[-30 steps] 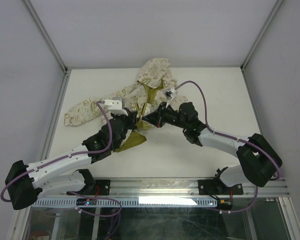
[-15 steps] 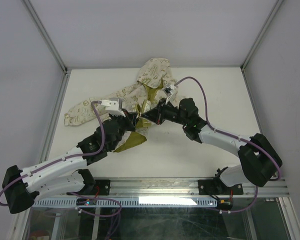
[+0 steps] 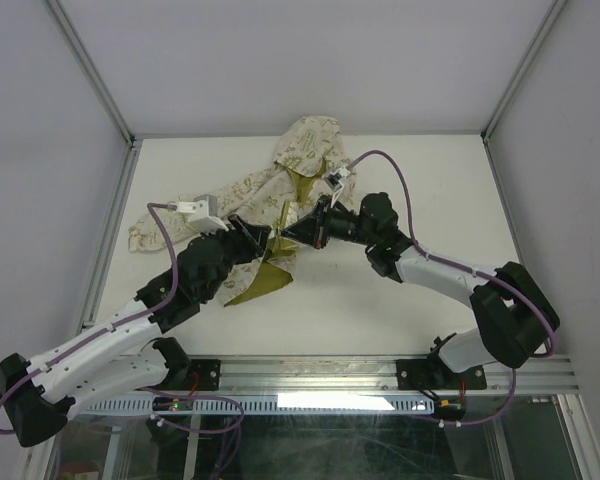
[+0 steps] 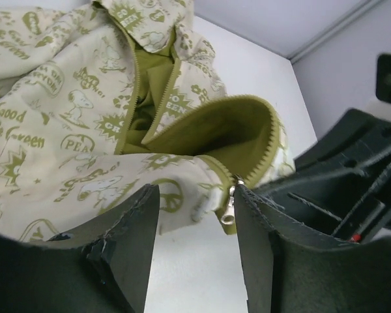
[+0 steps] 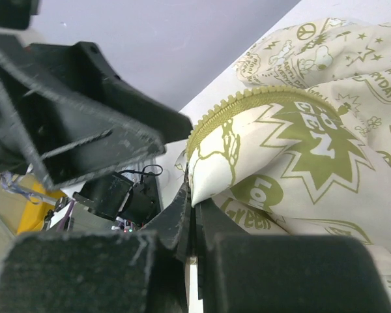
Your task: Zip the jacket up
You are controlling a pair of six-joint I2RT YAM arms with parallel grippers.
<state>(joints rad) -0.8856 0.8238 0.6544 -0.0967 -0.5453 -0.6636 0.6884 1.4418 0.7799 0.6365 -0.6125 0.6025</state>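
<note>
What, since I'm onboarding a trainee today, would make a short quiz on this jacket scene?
1. True or false: the left gripper is shut on the jacket.
2. What does the right gripper pinch? A) a sleeve cuff B) the jacket's edge by the zipper teeth C) the hood
3. Which gripper's fingers flank the zipper pull?
Key: 1 false, it is open; 2 B; 3 the left.

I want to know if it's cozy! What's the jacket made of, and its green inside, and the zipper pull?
The jacket looks like soft matte cloth, maybe cotton: it wrinkles and carries printed pictures. The olive lining looks smooth, maybe fleecy; hard to tell. The zipper pull looks like metal: pale and slightly shiny.
</note>
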